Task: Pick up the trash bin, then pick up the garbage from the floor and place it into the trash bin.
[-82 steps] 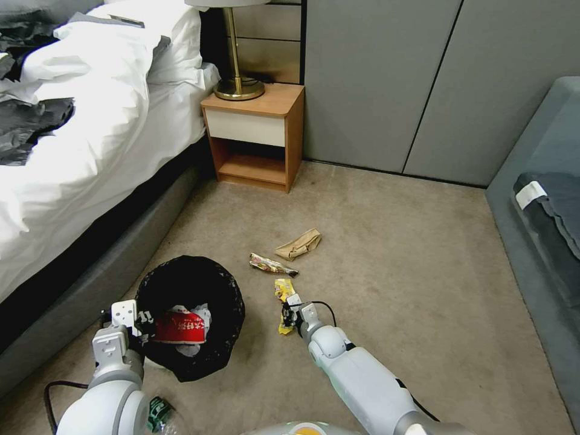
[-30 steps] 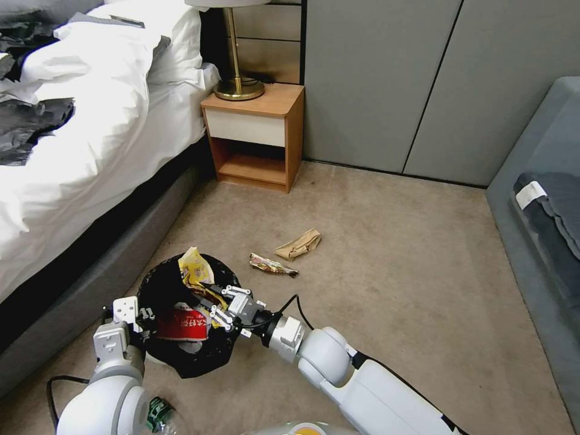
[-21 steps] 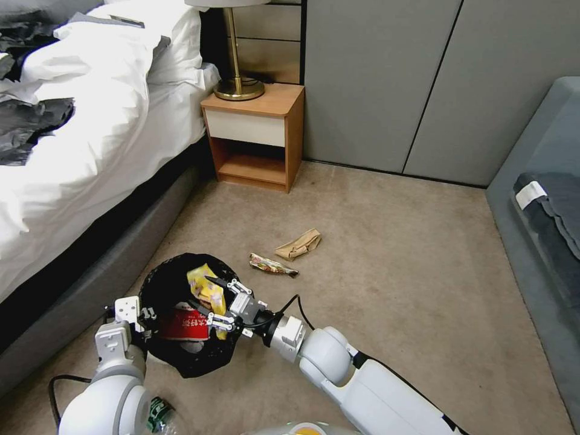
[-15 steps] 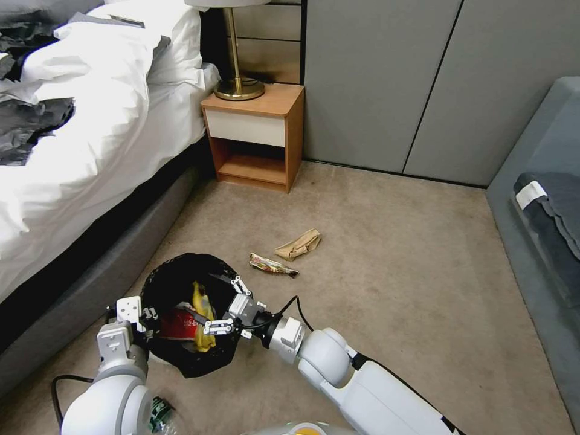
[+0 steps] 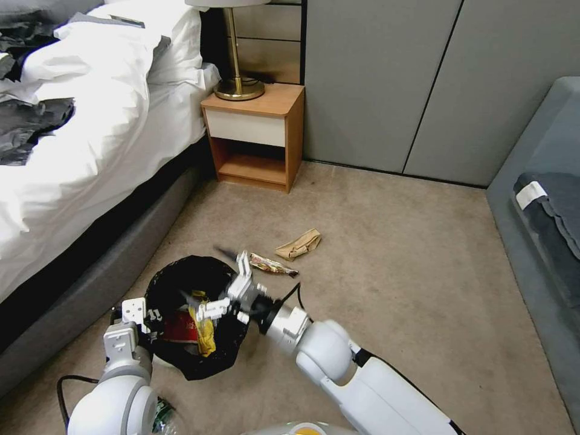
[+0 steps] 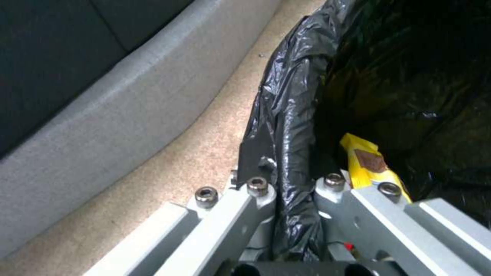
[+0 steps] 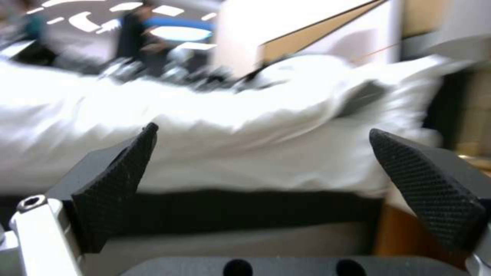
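Note:
The trash bin (image 5: pixel 181 362), lined with a black bag, stands tilted on the floor (image 5: pixel 393 272) beside the bed. My left gripper (image 5: pixel 138 314) is shut on its near-left rim; the left wrist view shows the fingers (image 6: pixel 258 188) clamping the bag fold (image 6: pixel 289 126). A yellow wrapper (image 5: pixel 204 333) (image 6: pixel 366 165) and a red wrapper (image 5: pixel 177 328) lie inside. My right gripper (image 5: pixel 212 283) hovers over the bin's right rim, open and holding nothing, its pads (image 7: pixel 117 180) wide apart. More garbage lies beyond the bin: a patterned wrapper (image 5: pixel 273 264) and a brown paper bag (image 5: pixel 299 243).
The bed (image 5: pixel 72 139) with its grey base runs along the left, close to the bin. A wooden nightstand (image 5: pixel 254 136) with a lamp stands at the back, and a grey sofa (image 5: pixel 544 217) is on the right. A clear bottle (image 5: pixel 160 414) lies by my left arm.
My right gripper carried the yellow wrapper from the floor over the bin, opened and let it drop inside. It has since tilted upward, with nothing in it. The left gripper kept its hold on the rim.

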Available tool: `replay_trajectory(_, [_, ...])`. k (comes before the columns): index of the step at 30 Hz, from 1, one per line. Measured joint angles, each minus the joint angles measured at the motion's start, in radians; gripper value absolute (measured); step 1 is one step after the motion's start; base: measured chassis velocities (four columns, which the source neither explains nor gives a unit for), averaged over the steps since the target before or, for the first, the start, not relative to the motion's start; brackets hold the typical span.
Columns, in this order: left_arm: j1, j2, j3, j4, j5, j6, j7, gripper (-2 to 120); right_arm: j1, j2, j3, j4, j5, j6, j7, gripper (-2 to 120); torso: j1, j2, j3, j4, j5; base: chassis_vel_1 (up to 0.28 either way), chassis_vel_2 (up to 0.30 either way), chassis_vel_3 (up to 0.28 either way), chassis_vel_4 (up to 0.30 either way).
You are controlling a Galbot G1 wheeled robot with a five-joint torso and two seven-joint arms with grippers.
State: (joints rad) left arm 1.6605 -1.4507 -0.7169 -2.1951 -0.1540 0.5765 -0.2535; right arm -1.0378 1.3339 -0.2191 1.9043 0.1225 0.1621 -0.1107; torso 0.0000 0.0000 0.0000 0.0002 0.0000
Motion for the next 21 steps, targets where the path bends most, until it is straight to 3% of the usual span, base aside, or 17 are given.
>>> replay_trajectory(1, [0.0,0.0,0.0,0.0,0.0,0.0,0.0,1,0.0,0.0,0.0,0.0,0.0,0.0,0.0,100,0.0,0.0,0.0,0.0,0.0,0.0,0.0,0.0,0.0])
replay_trajectory(4, [-0.003,0.007,-0.015,0.003,-0.013,-0.001,0.001,1,-0.118,0.018,0.127,0.092,-0.08,-0.031,0.1,100,0.0,0.0,0.0,-0.0002,0.0,0.0,0.0,0.0,0.0])
replay_trajectory(12, [-0.007,0.013,-0.039,0.006,-0.051,-0.005,0.004,1,-0.361,0.054,0.298,0.135,-0.143,0.0,0.163,100,0.0,0.0,0.0,-0.0003,0.0001,0.0,0.0,0.0,0.0])
replay_trajectory(21, [-0.002,0.012,-0.032,-0.004,-0.062,-0.01,0.004,1,-0.428,0.049,0.356,0.11,-0.152,0.036,0.172,100,0.0,0.0,0.0,-0.0002,0.0,0.0,0.0,0.0,0.0])
